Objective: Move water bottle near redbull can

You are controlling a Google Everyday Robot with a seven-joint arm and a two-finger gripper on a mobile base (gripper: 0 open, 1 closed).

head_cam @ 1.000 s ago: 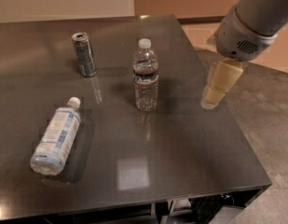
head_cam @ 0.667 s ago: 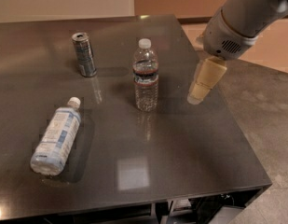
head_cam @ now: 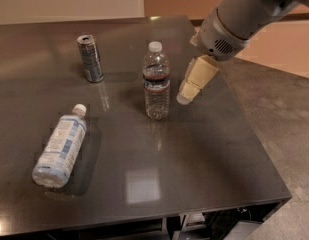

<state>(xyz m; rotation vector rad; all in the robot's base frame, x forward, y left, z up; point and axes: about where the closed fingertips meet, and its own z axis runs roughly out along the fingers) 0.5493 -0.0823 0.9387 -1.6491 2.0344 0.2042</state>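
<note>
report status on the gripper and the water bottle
Gripper just right of the water bottle, not touching it. Water bottle upright mid-table, can standing back left of it, apart. Other bottle on its side front left, out of the way.

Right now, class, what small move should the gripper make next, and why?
Probably ease the gripper a little closer to the clear bottle, to take hold of it. The gripper hangs beside the upright bottle without touching it, on the side away from the can, and the can stands well apart from the bottle.
</note>
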